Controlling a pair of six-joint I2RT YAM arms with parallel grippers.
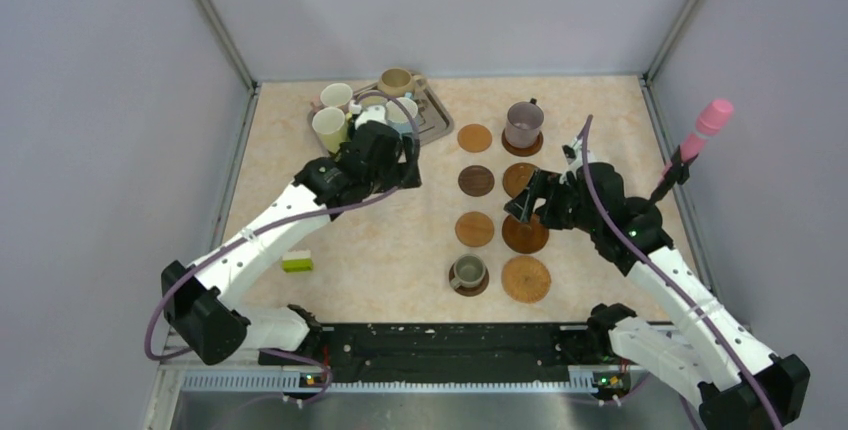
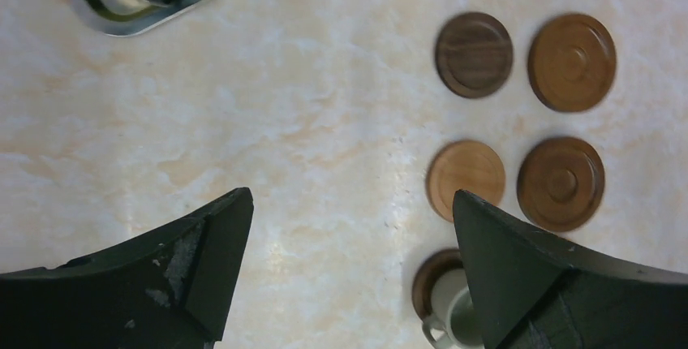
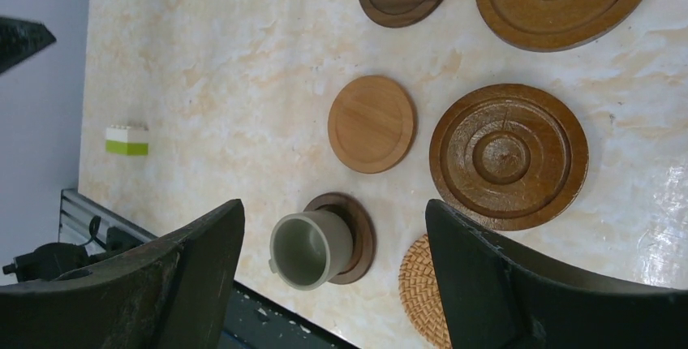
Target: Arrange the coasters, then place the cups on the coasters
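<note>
Watch the crowded cups (image 1: 331,127) on the tray (image 1: 438,122): reaching in, your left end effector (image 2: 349,227) could clip and topple a neighbour. It gapes fully, holding nothing, just beside the tray's near edge. Your right end effector (image 3: 333,213), also wide and empty, hovers over the coasters (image 1: 475,180) right of the tray.

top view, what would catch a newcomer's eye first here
The coasters stand out first: two neat columns of four, right of the table's middle. Only two are filled, with a mauve cup at the far right and a small grey-olive cup at the near left. The other cups crowd at the silver tray in the far left, and a pink-tipped stick juts up at the right edge.
</note>
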